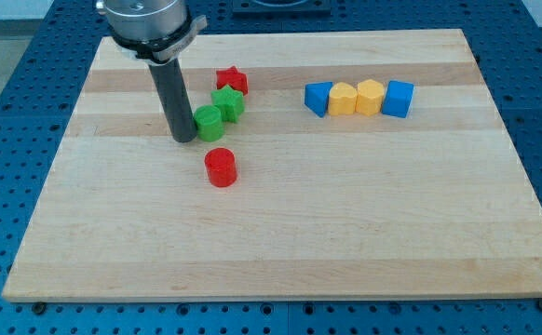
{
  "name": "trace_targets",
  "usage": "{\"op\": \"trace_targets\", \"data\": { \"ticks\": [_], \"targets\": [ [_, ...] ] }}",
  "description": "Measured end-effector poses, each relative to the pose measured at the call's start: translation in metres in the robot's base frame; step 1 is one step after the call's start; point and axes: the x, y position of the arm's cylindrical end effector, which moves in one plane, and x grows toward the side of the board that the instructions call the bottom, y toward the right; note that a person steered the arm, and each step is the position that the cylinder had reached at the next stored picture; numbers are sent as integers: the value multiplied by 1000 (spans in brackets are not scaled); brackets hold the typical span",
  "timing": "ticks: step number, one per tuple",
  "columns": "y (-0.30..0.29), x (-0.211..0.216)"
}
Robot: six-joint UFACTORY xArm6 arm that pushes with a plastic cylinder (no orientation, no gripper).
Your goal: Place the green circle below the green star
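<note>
Wooden board [280, 233] with pale, fine-grained planks on a blue perforated bench. My tip [185, 139], the lower end of a straight dark rod with no jaws to open or close, rests on the board touching the left side of the green circle [209, 122]. That short, smooth plastic cylinder sits touching the green star [228, 102], just near and left of it; a red star [232, 80] lies just beyond. A red circle [221, 167] stands apart, nearer. Far right, a touching row: blue block [318, 98], two yellow blocks [344, 98] [371, 96], blue block [399, 98]. The cylinder appears light, rigid and slippery; being round, it likely veers unless pushed through its centre.
</note>
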Motion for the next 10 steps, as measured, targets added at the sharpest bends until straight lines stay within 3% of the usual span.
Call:
{"op": "trace_targets", "data": {
  "ticks": [3,5,7,9,10],
  "targets": [
    [31,0],
    [4,8],
    [-14,115],
    [14,134],
    [15,114]
  ]
}}
